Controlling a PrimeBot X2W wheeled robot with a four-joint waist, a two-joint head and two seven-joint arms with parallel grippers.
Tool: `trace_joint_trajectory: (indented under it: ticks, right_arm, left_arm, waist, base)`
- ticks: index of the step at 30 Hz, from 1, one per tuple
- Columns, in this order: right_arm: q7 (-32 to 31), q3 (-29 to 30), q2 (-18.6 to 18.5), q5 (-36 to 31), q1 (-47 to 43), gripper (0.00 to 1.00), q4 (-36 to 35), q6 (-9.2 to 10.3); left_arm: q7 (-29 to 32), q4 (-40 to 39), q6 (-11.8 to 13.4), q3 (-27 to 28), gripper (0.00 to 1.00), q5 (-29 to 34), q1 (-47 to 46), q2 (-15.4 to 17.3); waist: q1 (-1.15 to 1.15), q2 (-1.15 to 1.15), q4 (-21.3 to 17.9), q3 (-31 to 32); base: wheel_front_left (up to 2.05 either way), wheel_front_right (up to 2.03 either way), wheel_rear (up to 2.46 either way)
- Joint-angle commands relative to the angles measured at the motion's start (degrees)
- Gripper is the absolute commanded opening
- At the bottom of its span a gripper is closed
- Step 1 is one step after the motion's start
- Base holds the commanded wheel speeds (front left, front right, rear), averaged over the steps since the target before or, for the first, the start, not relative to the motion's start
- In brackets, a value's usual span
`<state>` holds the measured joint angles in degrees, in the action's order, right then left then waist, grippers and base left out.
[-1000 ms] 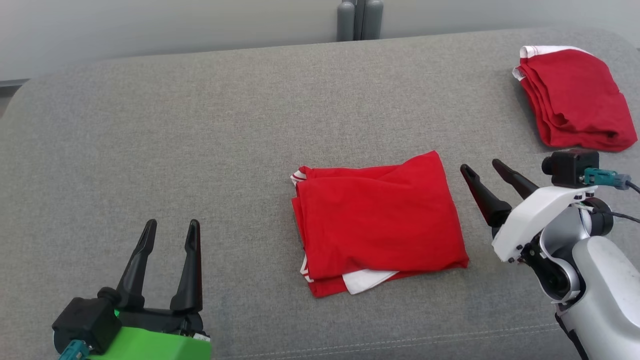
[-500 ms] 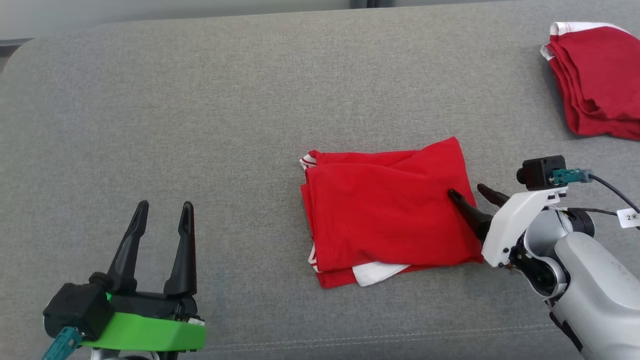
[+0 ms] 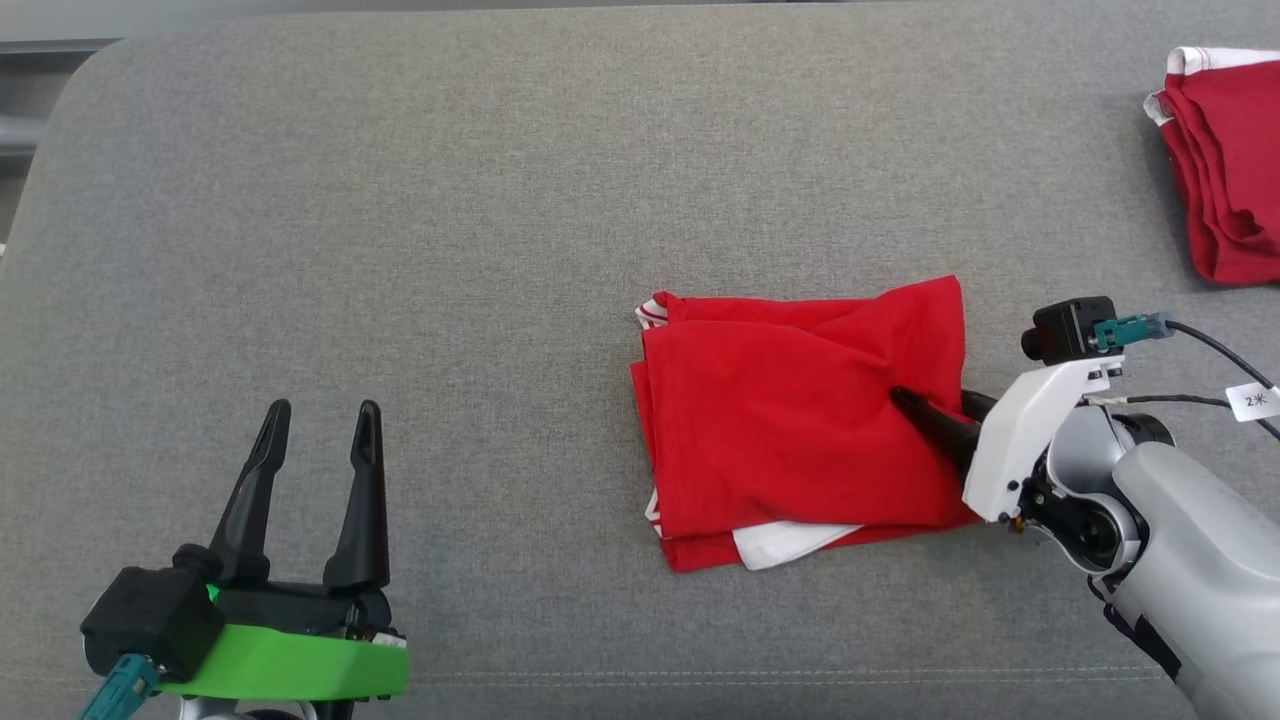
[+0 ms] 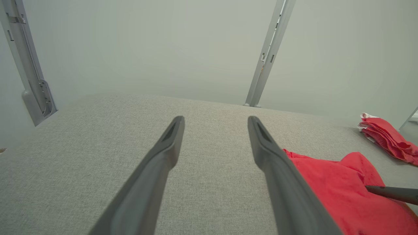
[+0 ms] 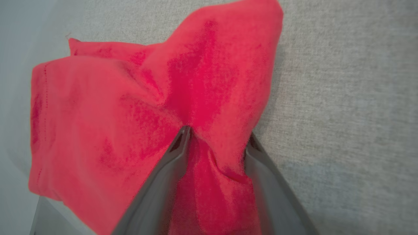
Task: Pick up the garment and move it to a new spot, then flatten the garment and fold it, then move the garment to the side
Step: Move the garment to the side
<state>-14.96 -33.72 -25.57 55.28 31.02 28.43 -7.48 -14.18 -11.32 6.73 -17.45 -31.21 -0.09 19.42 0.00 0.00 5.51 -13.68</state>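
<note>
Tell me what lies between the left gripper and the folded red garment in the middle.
Just bare grey upholstery: in the head view, the stretch from the left gripper to the red garment holds no object.

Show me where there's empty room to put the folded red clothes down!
The biggest bare patch of the grey fabric surface lies beyond the open left gripper, at the far left and far middle, left of the folded red garment. It is crowded on the right: the right gripper straddles that garment's edge, and a second folded red garment sits in the far right corner.
</note>
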Motion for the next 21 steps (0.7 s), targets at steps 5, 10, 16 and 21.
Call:
trace_joint_trajectory:
  ticks: [5, 10, 16, 21]
  right_arm:
    - [2.6, -3.3, -0.1, 2.0, 2.7, 0.00, 1.2, -0.02]
    - [6.1, -5.0, -1.9, 3.5, 5.2, 0.00, 2.1, -0.02]
    - [8.5, -5.7, -3.6, 4.2, 7.5, 0.00, 2.4, -0.01]
    - [9.6, -6.1, -4.2, 4.6, 9.2, 0.00, 2.7, -0.01]
  left_arm:
    - [-0.3, 0.2, -0.1, -0.1, 1.00, 0.1, -1.1, 0.0]
    - [-0.4, -0.1, 0.3, -0.2, 1.00, 0.6, -0.8, 0.1]
    - [-0.5, -0.3, -0.1, 0.2, 1.00, 0.2, -0.7, 0.3]
    - [-0.4, -0.5, -0.1, 0.5, 1.00, 0.3, -0.9, 0.8]
  waist:
    - [0.00, 0.00, 0.5, -0.3]
    - [0.00, 0.00, -0.5, 0.0]
    - [0.00, 0.00, -5.0, 0.7]
    - [0.00, 0.00, -10.5, 1.3]
  base:
    - [0.00, 0.00, 0.00]
    - [0.00, 0.00, 0.00]
    - [0.00, 0.00, 0.00]
    - [0.00, 0.00, 0.00]
